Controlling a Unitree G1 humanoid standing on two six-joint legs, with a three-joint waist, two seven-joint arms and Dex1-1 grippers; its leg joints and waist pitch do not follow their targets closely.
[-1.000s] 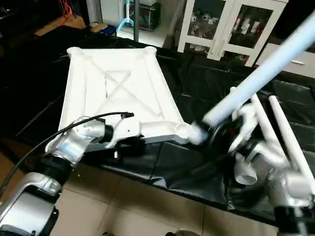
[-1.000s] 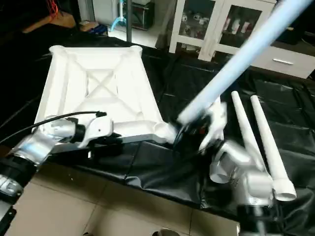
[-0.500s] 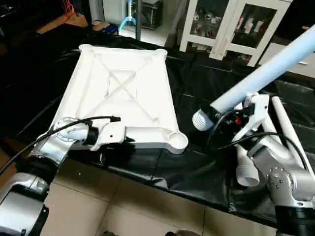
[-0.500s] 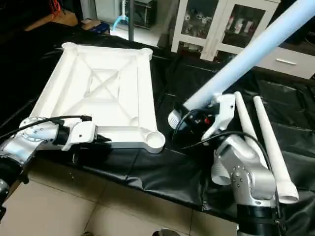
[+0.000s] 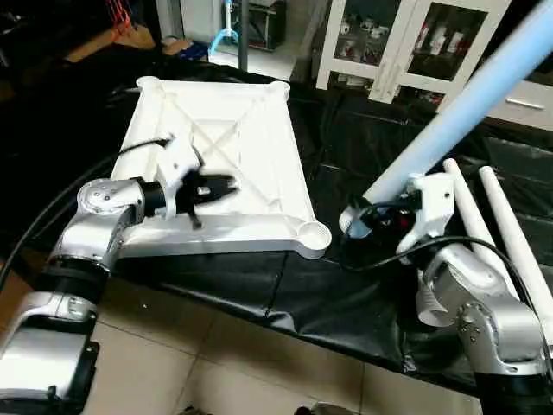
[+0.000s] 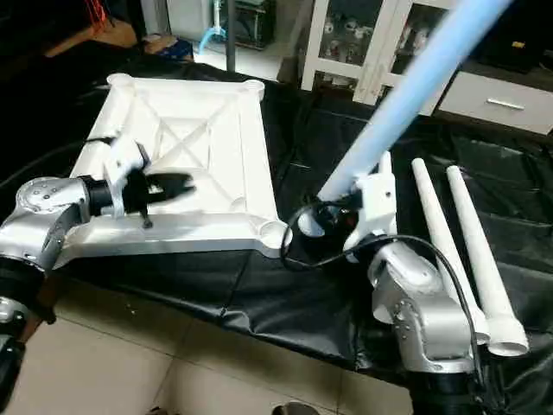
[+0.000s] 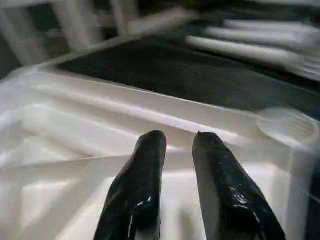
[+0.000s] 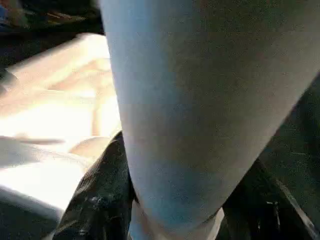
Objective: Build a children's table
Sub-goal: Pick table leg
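Left eye view, leg and socket: the right gripper has its jaws closed round the thick lower end of one leg. Its long axis rises steeply up and away from the jaws. The near right corner socket of the tabletop lies just beside the jaws, toward the robot's left and slightly nearer. The right arm is the closer one to it.
Right eye view, left side: the left gripper hangs over the tabletop's ribbed underside, jaws parted a little and empty, pointing toward the right arm. The socket is well beyond its tips. Two spare legs lie flat on the black desk, past the right arm's outer side.
Left wrist view: both fingers stand slightly apart with nothing between them, the ribs below and the round socket ahead, off to one side.
Right wrist view: the pale tube sits clamped between the black jaws, with the tabletop's edge beyond.
Judgement: the coming move likely calls for tipping the leg's end over that socket.
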